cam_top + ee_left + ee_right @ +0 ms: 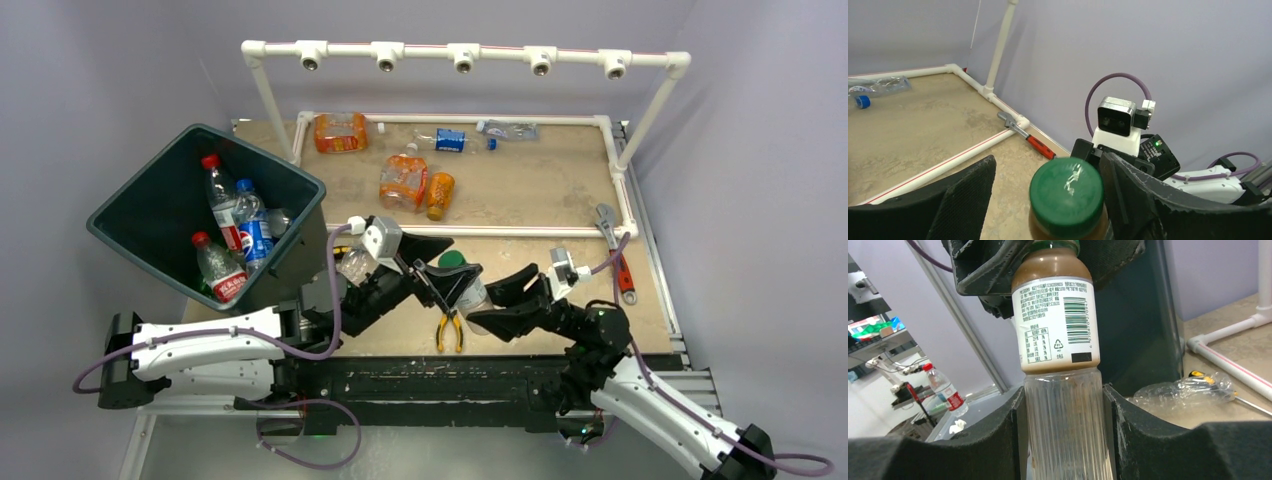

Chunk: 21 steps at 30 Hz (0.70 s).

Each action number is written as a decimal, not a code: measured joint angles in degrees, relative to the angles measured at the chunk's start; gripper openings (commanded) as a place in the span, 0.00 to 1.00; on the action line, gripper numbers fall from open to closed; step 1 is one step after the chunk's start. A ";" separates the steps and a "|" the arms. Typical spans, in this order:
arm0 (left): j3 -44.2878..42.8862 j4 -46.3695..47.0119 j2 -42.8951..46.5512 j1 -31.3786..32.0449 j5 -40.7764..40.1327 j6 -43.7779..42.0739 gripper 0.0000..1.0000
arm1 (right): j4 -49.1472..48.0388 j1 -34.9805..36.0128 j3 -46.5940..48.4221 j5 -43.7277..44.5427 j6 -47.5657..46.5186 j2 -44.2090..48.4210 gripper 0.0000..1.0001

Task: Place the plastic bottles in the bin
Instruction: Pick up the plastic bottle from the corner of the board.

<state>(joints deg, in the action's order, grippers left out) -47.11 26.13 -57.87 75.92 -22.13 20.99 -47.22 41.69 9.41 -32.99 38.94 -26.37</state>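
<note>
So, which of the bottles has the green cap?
The white-labelled bottle held by the right end effector; the other bottles rest in the bin or on the table.

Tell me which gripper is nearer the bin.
Left. In the top view the left gripper sits just right of the bin, straddling the cap of the green-capped bottle. The right gripper clamps that bottle's lower body, farther from the bin.
</note>
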 measured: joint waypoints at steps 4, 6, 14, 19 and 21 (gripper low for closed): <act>1.66 0.20 2.78 0.02 0.37 1.29 0.77 | 0.04 0.04 -1.40 4.26 -0.15 3.98 0.27; 2.73 0.35 4.37 0.02 0.63 1.99 0.74 | -0.04 0.04 -1.44 5.75 -0.17 4.44 0.27; 4.02 1.31 6.08 0.02 2.01 3.08 0.74 | -2.82 0.11 -1.44 6.51 0.11 -1.07 0.28; 4.02 1.31 4.61 0.02 2.54 3.50 0.69 | -3.89 0.96 -1.44 6.21 0.07 -2.93 0.29; 4.02 1.31 4.24 0.02 2.56 3.54 0.61 | -4.31 1.40 -1.42 5.97 -0.02 -2.89 0.29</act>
<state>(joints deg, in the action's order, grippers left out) -43.09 27.44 -53.63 75.94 -19.57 24.53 -51.53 43.09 7.99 -27.03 38.92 -29.26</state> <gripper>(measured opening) 0.693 0.515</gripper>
